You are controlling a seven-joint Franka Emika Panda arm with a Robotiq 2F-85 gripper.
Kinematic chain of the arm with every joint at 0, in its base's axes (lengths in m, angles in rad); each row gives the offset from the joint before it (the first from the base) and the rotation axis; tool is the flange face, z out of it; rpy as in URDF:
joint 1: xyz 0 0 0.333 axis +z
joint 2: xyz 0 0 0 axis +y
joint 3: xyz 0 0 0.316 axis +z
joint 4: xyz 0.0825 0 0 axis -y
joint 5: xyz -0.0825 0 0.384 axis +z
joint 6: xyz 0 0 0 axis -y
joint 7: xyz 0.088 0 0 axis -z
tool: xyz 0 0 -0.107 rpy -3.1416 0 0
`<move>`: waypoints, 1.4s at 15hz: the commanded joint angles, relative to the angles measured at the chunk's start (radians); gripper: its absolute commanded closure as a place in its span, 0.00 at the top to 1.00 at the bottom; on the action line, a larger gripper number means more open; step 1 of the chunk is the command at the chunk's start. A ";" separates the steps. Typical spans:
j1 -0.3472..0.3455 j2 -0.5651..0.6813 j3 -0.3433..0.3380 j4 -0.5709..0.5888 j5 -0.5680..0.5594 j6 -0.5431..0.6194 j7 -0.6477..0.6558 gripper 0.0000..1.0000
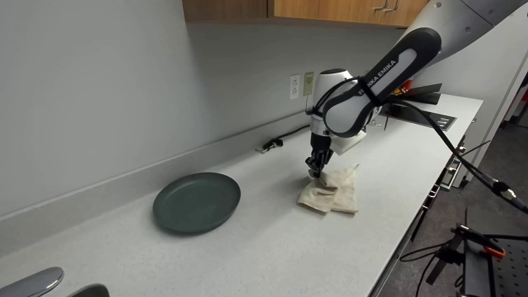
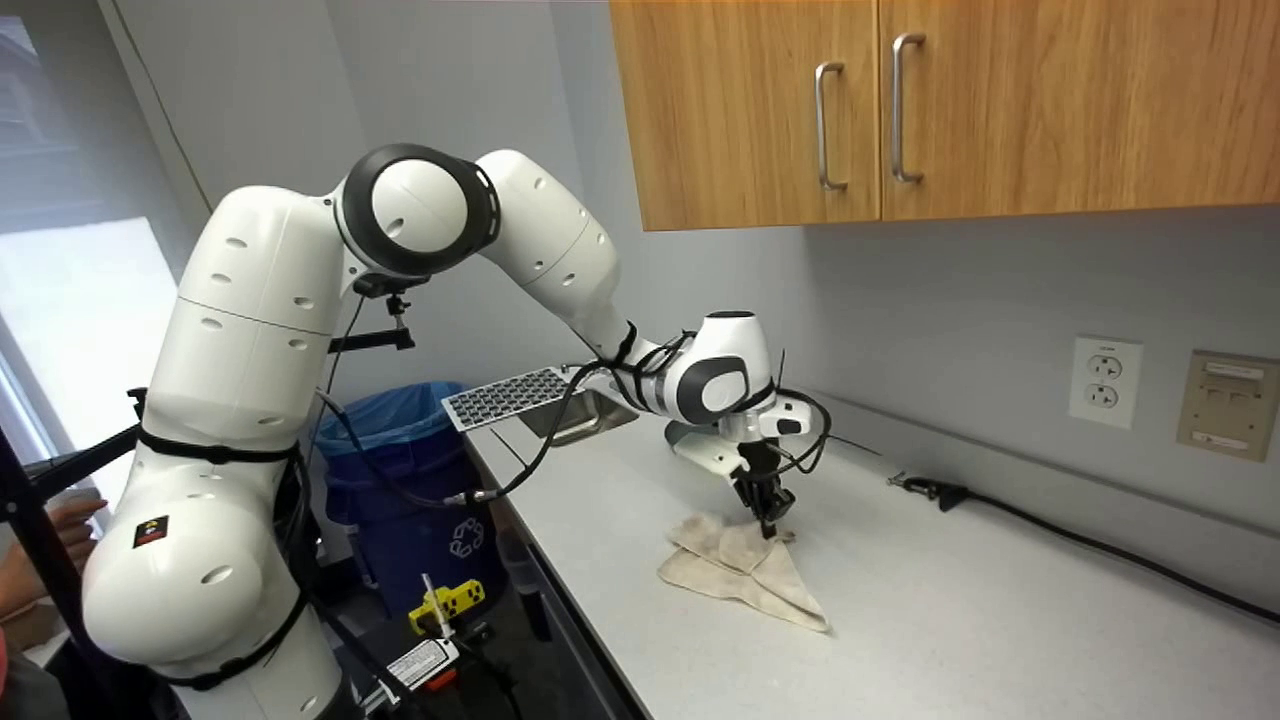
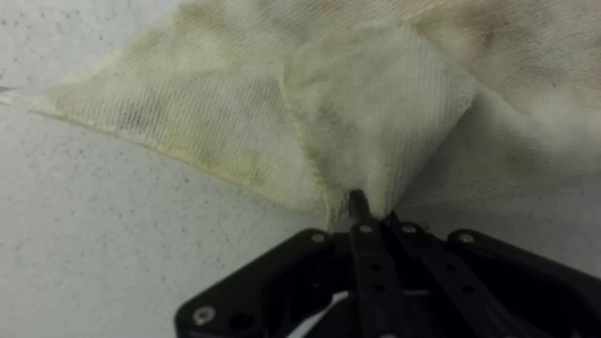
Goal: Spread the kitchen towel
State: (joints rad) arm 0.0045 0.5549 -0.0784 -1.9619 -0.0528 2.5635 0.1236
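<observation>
I have gripper [image 3: 375,215] clamped on kitchen towel [image 3: 371,108], folded-over flap pinched between jaws, rest creased on counter [image 3: 117,225] under and beside them. Grip taken, unfolding left, I judge. Wrist view shows pinch, though how many layers I can't tell; it crops cloth edges that both exterior views include. Only in exterior view: dark plate [image 1: 197,203], well apart from jaws.
</observation>
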 commanded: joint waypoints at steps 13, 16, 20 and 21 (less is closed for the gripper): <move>0.234 -0.019 -0.151 -0.001 -0.224 0.024 0.329 0.74; 0.179 -0.036 -0.073 -0.032 -0.137 -0.036 0.271 0.96; 0.126 -0.058 -0.010 -0.055 -0.043 -0.111 0.214 1.00; 0.117 -0.059 -0.002 -0.057 -0.028 -0.124 0.205 1.00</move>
State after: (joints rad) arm 0.1725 0.5368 -0.1261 -1.9893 -0.1440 2.4888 0.3911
